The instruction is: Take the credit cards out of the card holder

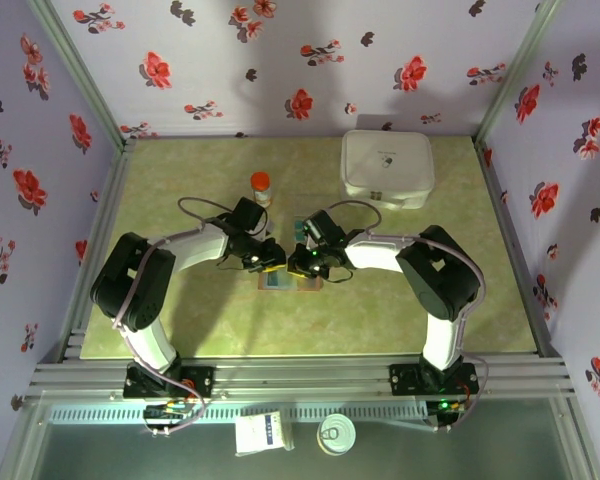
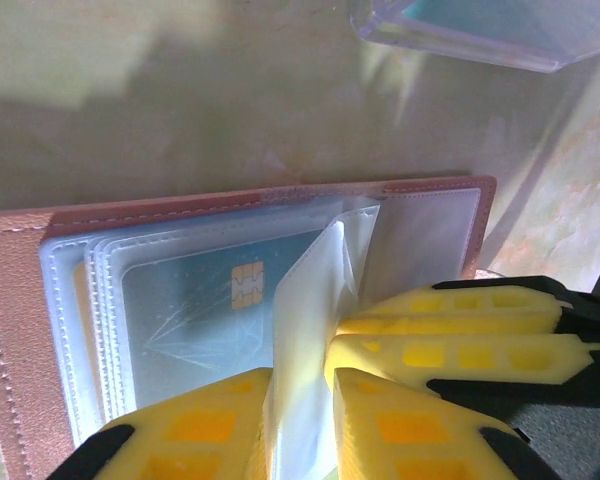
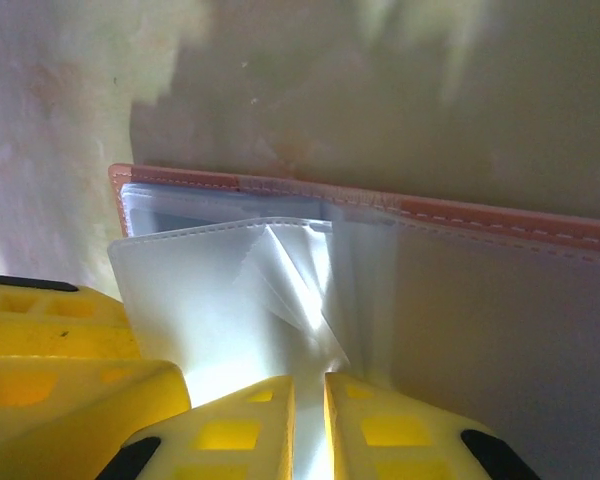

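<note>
Looking down from above: finding the holder (image 1: 280, 281) lying open and flat at the middle of the green tabletop (image 1: 180, 320); crowding over it with the left pincer (image 1: 267, 258) and the right pincer (image 1: 302, 264), tips near each other; noting a white case (image 1: 385, 168) at the far right and an orange-capped bottle (image 1: 262, 187) just beyond the left pincer, both apart from the holder. Looking through the left wrist: having a clear sleeve (image 2: 315, 290) of the holder (image 2: 20, 300) between the part-open yellow fingers (image 2: 180, 430) of the left pincer (image 2: 300, 440), not yet gripping the plastic; meeting the right pincer (image 2: 338, 338) on the same sleeve from the right, its fingers almost together; showing a teal card (image 2: 200, 310) with a gold chip sitting inside a pocket beneath; catching a clear box (image 2: 460, 30) at the top edge, past the holder. Looking through the right wrist: nipping the raised sleeve (image 3: 230, 280) in the right pincer (image 3: 310, 420), jaws drawn to a thin slit around the plastic; seeing the left pincer's fingers (image 3: 50, 340) just beside at left; tracing the holder's brown stitched edge (image 3: 480, 215) along the far side.
</note>
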`<state>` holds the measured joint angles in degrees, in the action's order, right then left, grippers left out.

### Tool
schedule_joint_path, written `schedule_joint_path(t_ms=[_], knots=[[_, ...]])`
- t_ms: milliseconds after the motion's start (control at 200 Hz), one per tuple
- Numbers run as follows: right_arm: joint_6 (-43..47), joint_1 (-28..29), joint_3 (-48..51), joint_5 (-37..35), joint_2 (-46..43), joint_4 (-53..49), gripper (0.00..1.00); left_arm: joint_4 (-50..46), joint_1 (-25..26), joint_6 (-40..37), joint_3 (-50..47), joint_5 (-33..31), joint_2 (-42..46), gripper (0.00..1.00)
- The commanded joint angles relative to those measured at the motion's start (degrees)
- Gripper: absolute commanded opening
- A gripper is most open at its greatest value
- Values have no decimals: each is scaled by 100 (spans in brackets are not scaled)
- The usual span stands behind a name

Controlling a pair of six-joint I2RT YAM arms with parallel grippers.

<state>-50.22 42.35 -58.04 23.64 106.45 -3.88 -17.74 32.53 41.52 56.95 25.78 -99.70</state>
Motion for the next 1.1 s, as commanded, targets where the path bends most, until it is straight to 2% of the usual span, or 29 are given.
schedule_joint_path(t_ms=[0,175,345,665,870,1095], knots=[[-77,-50,76,-6,-293,-82,18,19,34,72,52,98,7,21],[70,-86,54,-229,-615,-429,20,-67,60,111,132,106,160,21],[293,-254,38,-390,-1077,-860,20,-171,151,148,316,130,232,25],[695,-703,256,-833,-2054,-1642,22,-162,623,280,938,138,-303,41],[706,-833,458,-943,-2456,-1773,23,-177,825,291,1274,156,-754,46],[619,-835,504,-859,-2497,-1728,24,-274,768,154,1280,94,-644,49]])
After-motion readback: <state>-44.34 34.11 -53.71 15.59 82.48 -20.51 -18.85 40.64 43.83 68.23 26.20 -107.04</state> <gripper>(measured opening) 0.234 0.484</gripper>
